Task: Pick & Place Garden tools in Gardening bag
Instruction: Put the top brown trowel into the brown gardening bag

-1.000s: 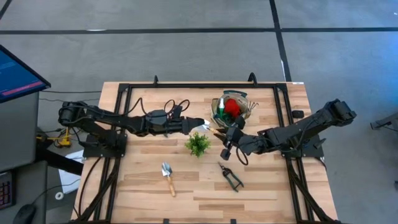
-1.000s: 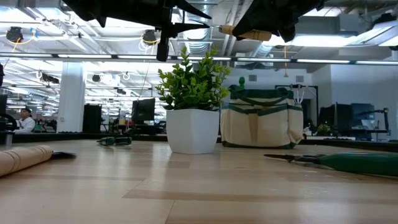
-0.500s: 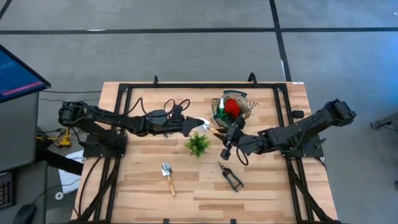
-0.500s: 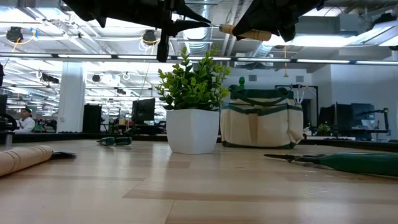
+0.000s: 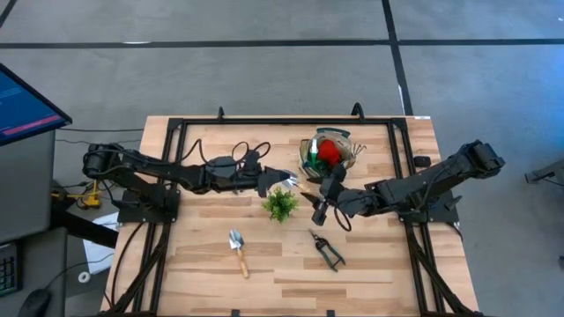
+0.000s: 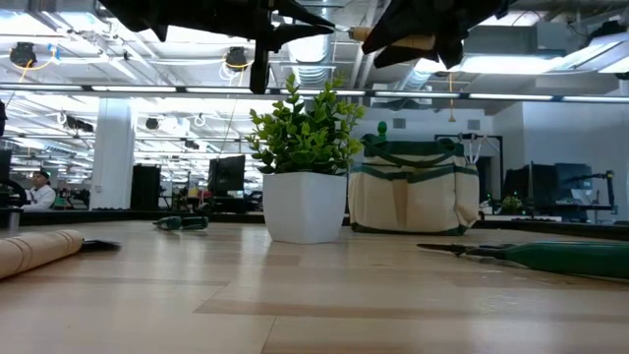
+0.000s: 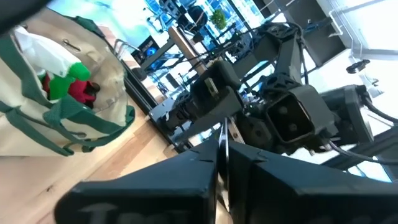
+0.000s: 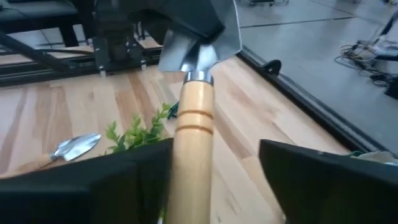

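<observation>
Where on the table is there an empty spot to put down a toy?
Bare wood lies along the near edge left of the small trowel, right of the pruning shears, and in the far left corner. It is crowded mid-table, where the left gripper and right gripper meet over the plant beside the gardening bag.
</observation>
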`<state>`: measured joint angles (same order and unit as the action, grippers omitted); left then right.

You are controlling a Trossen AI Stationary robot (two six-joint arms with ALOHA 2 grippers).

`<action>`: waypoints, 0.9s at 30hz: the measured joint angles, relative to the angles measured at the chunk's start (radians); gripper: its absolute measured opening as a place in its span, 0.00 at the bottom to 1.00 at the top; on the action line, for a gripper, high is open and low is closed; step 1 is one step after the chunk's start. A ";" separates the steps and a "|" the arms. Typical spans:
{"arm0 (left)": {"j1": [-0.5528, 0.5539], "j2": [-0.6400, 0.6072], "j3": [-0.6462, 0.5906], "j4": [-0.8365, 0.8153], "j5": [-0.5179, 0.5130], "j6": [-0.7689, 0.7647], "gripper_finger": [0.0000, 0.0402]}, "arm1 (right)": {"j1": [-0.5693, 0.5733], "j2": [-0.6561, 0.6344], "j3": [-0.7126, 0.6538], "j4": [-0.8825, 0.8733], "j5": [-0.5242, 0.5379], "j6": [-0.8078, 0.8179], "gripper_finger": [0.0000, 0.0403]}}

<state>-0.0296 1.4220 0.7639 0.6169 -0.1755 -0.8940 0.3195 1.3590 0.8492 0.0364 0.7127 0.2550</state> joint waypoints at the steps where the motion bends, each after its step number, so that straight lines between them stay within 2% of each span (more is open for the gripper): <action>1: 0.000 0.000 0.000 -0.001 -0.001 0.000 0.00 | 0.001 0.000 0.000 -0.003 -0.013 0.000 0.58; 6: 0.001 0.000 0.000 -0.002 -0.008 0.019 0.00 | 0.023 -0.025 0.021 -0.120 -0.035 0.011 0.67; 15: 0.024 -0.044 0.000 -0.003 -0.008 0.069 0.00 | 0.074 -0.132 0.154 -0.595 -0.047 0.191 0.68; 20: 0.059 -0.104 0.000 -0.025 0.018 0.145 0.00 | 0.106 -0.198 0.187 -0.776 -0.062 0.349 0.68; 24: 0.079 -0.165 0.000 -0.128 0.027 0.190 0.00 | 0.129 -0.244 0.188 -0.853 -0.062 0.503 0.64; 27: 0.093 -0.211 0.000 -0.211 0.040 0.214 0.00 | 0.147 -0.264 0.188 -0.879 -0.062 0.571 0.54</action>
<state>0.0636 1.2110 0.7639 0.4054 -0.1356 -0.6804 0.4663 1.0950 1.0370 -0.8422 0.6506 0.8260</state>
